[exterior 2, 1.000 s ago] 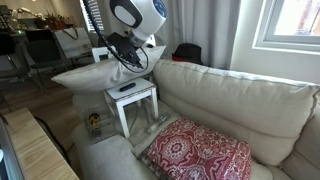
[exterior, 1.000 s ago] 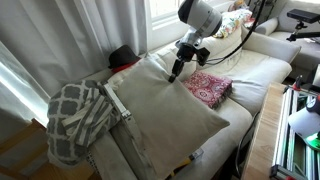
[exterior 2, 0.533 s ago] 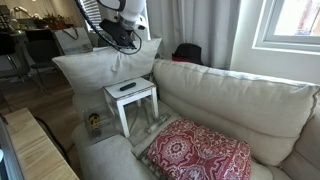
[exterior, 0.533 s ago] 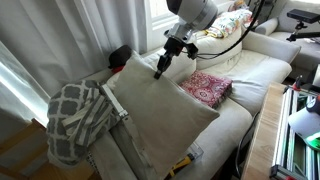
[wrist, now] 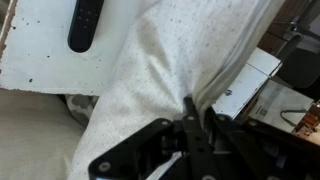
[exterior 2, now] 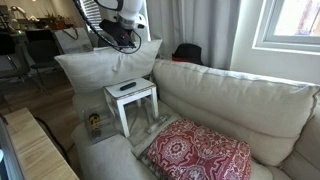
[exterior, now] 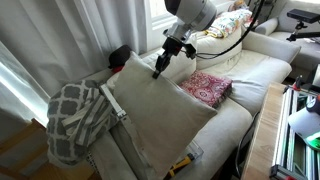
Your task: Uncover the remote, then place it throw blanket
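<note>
One gripper (wrist: 195, 118), btm ctr of wrist view, jaws clamped on a fold of the pillow (wrist: 170, 60); fabric bunches right at the fingertips. In an exterior view the gripper (exterior: 157, 71) sits upper ctr, pinching the pillow (exterior: 160, 115) near its top edge. Pillow is tilted, w/ its low corner toward btm right of frame. In an exterior view the gripper (exterior 2: 125, 45) is at upper left, plainly visible above the pillow (exterior 2: 105, 68), which still rests against the table (exterior 2: 138, 103).

Remote (exterior 2: 127, 86): dark, lying flat on the table top, uncovered, left of ctr. Wrist view shows the remote (wrist: 85, 22) at top left on the white table (wrist: 40, 62), just beside the pillow's edge in frame. Remote not visible in the exterior view from above; pillow blocks it.

Blanket (exterior: 75, 118): grey/white pattern, heaped at left of frame, touching the table frame (exterior: 117, 103), well apart from the gripper.

Red cushion (exterior: 208, 88) lies right of ctr on the sofa (exterior: 250, 68), beside the pillow. In an exterior view the red cushion (exterior 2: 200, 150) is at btm ctr on the sofa (exterior 2: 235, 95) seat.
</note>
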`<state>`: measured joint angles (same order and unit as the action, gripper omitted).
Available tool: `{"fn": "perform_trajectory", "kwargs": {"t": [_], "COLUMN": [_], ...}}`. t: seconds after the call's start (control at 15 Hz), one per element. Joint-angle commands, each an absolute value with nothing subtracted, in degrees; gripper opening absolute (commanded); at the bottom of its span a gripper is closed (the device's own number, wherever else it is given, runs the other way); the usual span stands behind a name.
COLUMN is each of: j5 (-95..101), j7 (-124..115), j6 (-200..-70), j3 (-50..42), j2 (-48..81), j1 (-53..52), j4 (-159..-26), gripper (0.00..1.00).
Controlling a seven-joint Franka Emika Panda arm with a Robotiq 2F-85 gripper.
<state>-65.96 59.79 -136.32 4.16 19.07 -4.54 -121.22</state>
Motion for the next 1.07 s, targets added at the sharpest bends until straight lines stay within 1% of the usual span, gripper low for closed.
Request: {"fn": "perform_trajectory", "kwargs": {"t": [0.0,0.27,0.6,1.0], "j5": [-65.62,-63.31,-55.52,-53.75], "j7": [59.57,58.00,52.68,40.23], "j6": [-136.41,-138.02,-139.17,-138.79], "j3": [4.84,4.98,5.98,8.83], "j2": [19.04,16.55,13.69,16.20], "j1": [-3.87,-4.96,-6.49,-7.41], "j4": [-121.21,-119.45,-116.04,-112.71], "gripper": [0.02,0.02,0.02,0.02]}}
